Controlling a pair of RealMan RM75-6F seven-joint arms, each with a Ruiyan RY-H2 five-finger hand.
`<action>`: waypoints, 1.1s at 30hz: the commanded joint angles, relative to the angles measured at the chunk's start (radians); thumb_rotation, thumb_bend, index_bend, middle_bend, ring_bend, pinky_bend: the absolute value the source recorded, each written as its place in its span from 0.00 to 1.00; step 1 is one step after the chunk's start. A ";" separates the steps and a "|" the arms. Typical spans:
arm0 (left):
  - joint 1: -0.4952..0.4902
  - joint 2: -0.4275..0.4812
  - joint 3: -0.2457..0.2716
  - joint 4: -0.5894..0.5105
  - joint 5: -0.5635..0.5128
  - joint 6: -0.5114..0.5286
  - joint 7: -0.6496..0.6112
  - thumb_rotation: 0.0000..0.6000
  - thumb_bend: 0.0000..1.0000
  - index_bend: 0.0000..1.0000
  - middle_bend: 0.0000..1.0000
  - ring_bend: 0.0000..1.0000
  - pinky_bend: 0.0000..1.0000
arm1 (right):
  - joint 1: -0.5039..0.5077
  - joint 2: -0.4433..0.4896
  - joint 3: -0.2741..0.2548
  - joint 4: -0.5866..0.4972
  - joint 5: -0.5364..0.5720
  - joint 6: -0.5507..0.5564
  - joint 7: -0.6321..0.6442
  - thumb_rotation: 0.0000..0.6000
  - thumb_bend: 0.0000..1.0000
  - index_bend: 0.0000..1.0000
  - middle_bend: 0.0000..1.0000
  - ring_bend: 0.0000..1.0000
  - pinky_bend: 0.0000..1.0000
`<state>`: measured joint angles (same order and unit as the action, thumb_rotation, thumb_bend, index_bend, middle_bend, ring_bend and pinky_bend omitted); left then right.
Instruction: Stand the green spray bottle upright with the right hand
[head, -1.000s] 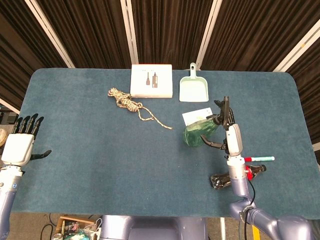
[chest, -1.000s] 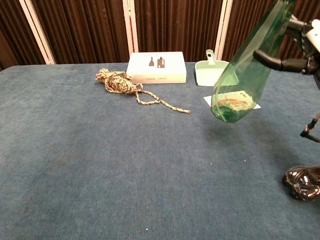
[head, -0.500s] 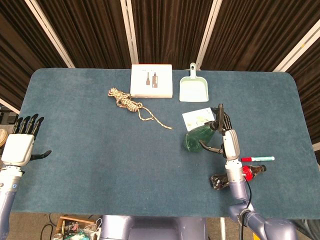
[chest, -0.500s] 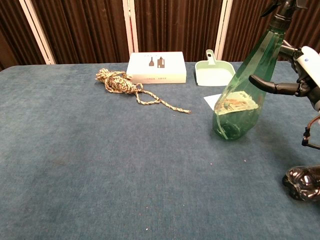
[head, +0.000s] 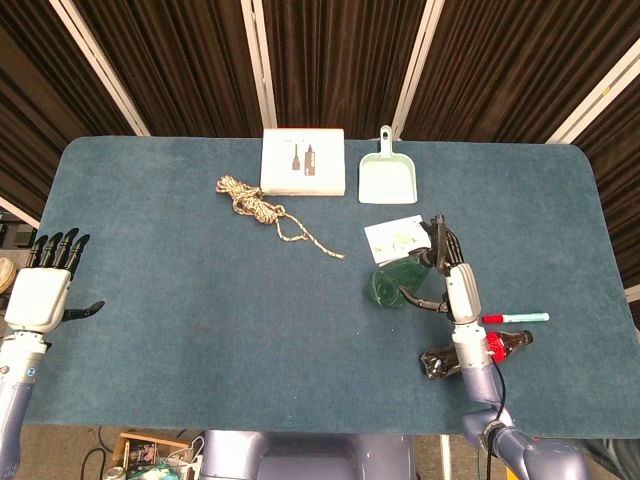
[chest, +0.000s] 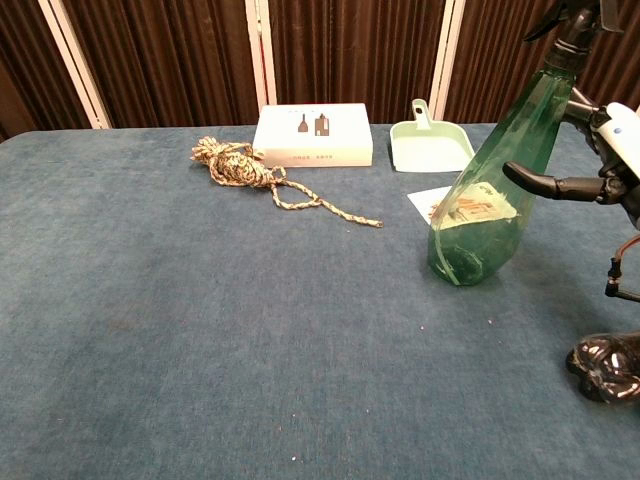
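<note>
The green spray bottle (chest: 490, 200) stands on its base on the blue table (chest: 200, 330), leaning slightly, its black nozzle at the top right of the chest view. From above, the bottle (head: 398, 282) appears beside my right hand (head: 452, 278). My right hand (chest: 600, 150) grips the bottle near its neck, thumb stretched across the front. At the table's far left edge my left hand (head: 42, 290) hangs open, holding nothing.
A white card (head: 392, 235) lies just behind the bottle. A dark bottle with a red label (head: 470, 355) and a marker (head: 515, 318) lie near my right arm. A white box (head: 303, 162), a mint dustpan (head: 387, 178) and a coiled rope (head: 258, 207) sit farther back.
The right hand has swung the bottle from a steep tilt in the air down onto its base, nearly upright. The left hand has stayed put.
</note>
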<state>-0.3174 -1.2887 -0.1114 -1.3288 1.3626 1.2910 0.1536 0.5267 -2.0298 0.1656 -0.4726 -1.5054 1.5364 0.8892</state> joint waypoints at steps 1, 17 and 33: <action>0.000 0.000 0.000 0.001 -0.001 -0.001 -0.001 1.00 0.07 0.00 0.00 0.00 0.00 | -0.003 0.003 -0.006 0.003 -0.005 0.003 -0.012 1.00 0.24 0.02 0.00 0.00 0.00; 0.007 0.003 0.001 -0.007 0.011 0.021 -0.003 1.00 0.07 0.00 0.00 0.00 0.00 | -0.045 0.080 -0.040 -0.160 -0.051 0.087 -0.077 1.00 0.00 0.00 0.00 0.00 0.00; 0.019 0.013 0.006 -0.025 0.032 0.051 -0.007 1.00 0.06 0.00 0.00 0.00 0.00 | -0.125 0.366 -0.067 -0.294 -0.031 0.019 -0.254 1.00 0.00 0.00 0.00 0.00 0.00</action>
<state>-0.2984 -1.2758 -0.1059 -1.3529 1.3940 1.3416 0.1463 0.4145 -1.6973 0.0970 -0.7700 -1.5540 1.5845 0.6568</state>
